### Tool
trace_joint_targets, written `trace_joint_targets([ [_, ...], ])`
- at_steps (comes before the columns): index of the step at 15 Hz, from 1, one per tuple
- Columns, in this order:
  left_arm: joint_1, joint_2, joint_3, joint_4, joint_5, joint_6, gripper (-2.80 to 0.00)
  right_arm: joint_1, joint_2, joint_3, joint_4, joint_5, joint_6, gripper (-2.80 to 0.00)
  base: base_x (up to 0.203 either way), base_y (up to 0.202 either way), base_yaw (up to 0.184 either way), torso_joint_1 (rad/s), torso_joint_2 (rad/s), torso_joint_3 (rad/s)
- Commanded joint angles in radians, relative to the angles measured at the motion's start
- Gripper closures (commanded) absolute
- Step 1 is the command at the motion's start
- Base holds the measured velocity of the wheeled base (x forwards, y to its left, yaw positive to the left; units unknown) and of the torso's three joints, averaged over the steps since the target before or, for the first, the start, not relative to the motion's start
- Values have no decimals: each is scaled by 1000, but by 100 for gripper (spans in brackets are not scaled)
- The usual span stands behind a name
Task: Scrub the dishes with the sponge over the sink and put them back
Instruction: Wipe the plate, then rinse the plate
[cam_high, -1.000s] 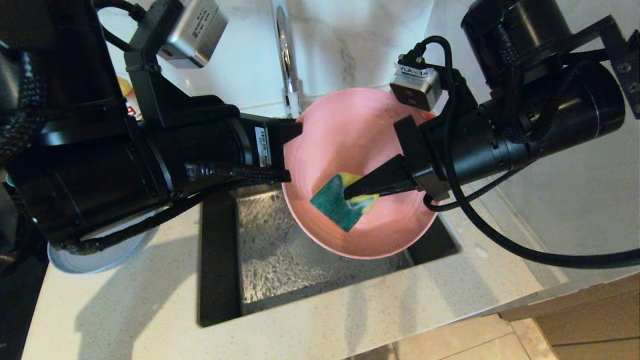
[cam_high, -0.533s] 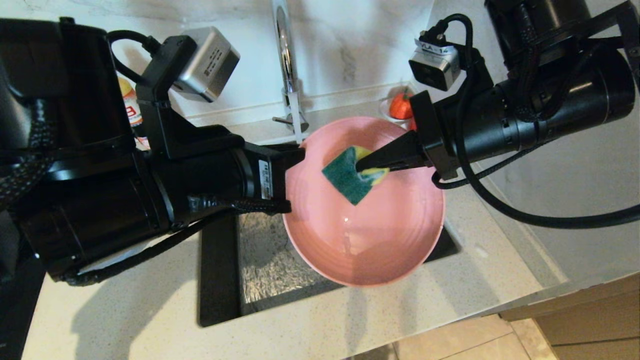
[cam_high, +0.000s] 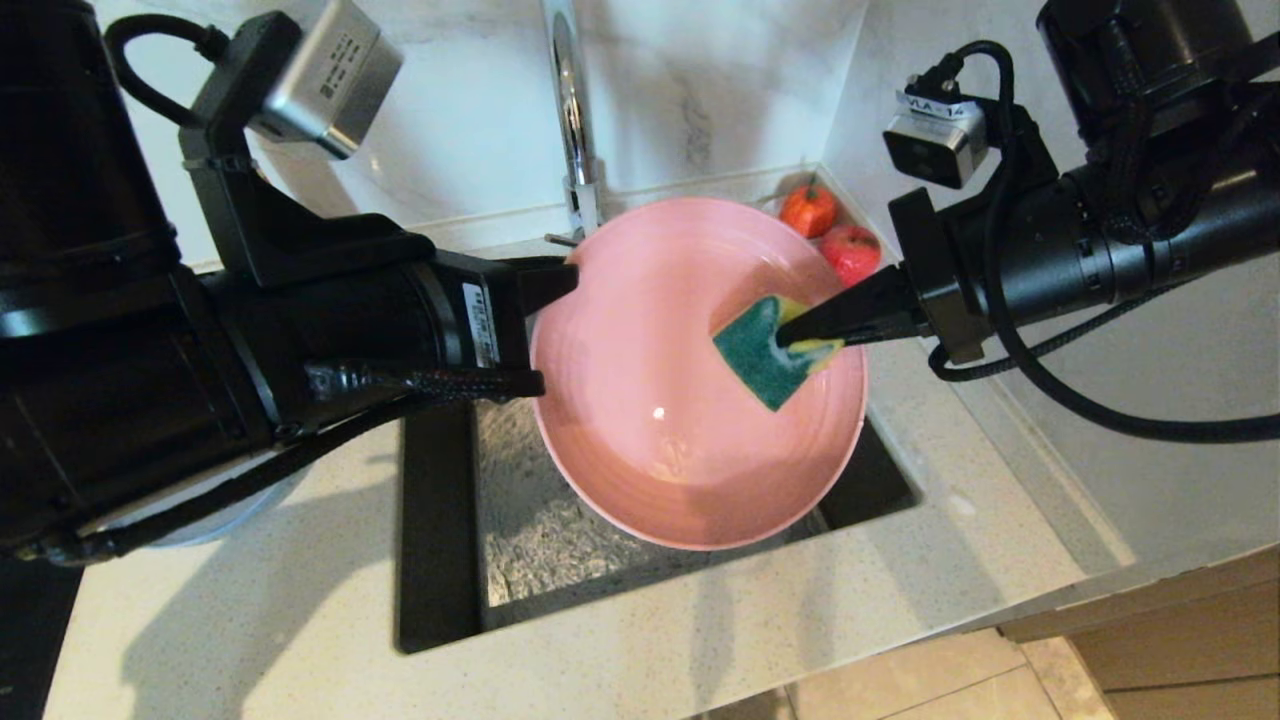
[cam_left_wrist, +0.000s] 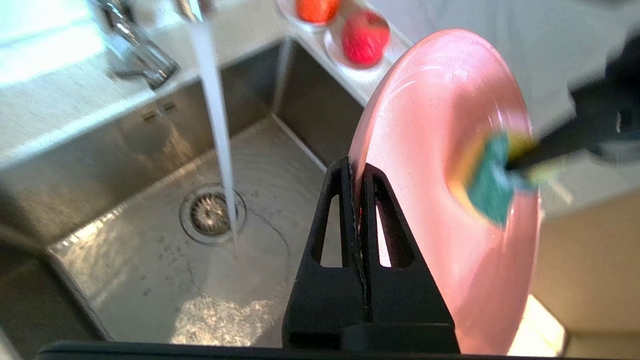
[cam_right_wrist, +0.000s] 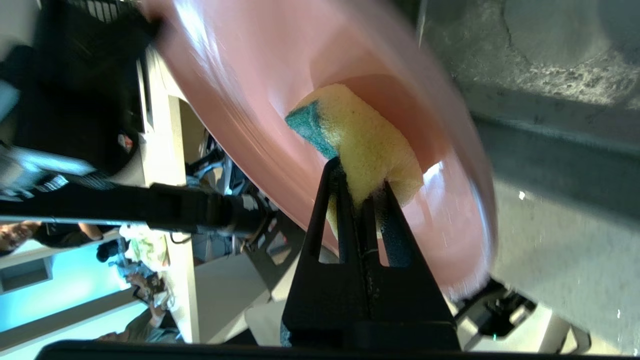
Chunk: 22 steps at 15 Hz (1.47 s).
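Note:
Over the sink (cam_high: 540, 540) the pink plate (cam_high: 660, 440) is held tilted, its hollow side facing up and right. My left gripper (cam_high: 555, 285) is shut on its left rim; the left wrist view shows the rim pinched between the fingers of the left gripper (cam_left_wrist: 356, 167). My right gripper (cam_high: 792, 335) is shut on the sponge (cam_high: 755, 350), green side up, which presses against the plate's inner face near the right rim. The right wrist view shows the yellow foam of the sponge (cam_right_wrist: 365, 135) squeezed in the right gripper (cam_right_wrist: 357, 185) against the plate (cam_right_wrist: 240, 85).
Water runs from the chrome tap (cam_high: 570, 100) in a stream (cam_left_wrist: 217, 125) to the drain (cam_left_wrist: 210, 212). Two red fruits (cam_high: 808, 210) on small saucers sit in the back right corner. A pale plate (cam_high: 215, 520) lies on the counter under my left arm.
The right gripper has carried the sponge from the plate's lower middle up and across to its right rim. The left arm and plate have shifted slightly left.

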Motion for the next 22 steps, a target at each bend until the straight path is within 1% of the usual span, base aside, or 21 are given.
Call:
trace_joint_targets([
  [1,18,-6,-23,-3,4,-2,0,-2,-34,70,2,4,-13,0,0,0,0,0,0,0],
  [4,24,3,-28,-3,5,-5,0,12,-44,116,0,8,-26,0,0,0,0,0,0,0],
  [7,34,28,-17,-3,9,-17,0,30,-65,112,0,12,-26,0,0,0,0,0,0,0],
  [9,51,54,6,-3,35,-28,0,38,-105,104,-1,13,-25,0,0,0,0,0,0,0],
  [11,58,65,9,-3,42,-50,0,40,-152,80,-2,20,-23,0,0,0,0,0,0,0],
  [14,59,110,9,-1,51,-127,0,38,-208,2,1,44,-18,0,0,0,0,0,0,0],
  [16,65,125,16,13,76,-183,0,27,-229,0,2,42,-17,0,0,0,0,0,0,0],
  [17,74,129,40,14,77,-199,0,17,-235,6,4,41,-17,0,0,0,0,0,0,0],
  [19,98,152,86,10,76,-242,0,4,-252,18,7,39,-18,0,0,0,0,0,0,0],
  [21,137,200,106,5,77,-328,0,-10,-253,23,7,35,-21,0,0,0,0,0,0,0],
  [22,163,215,101,3,75,-359,0,-26,-253,25,8,35,-23,0,0,0,0,0,0,0],
])
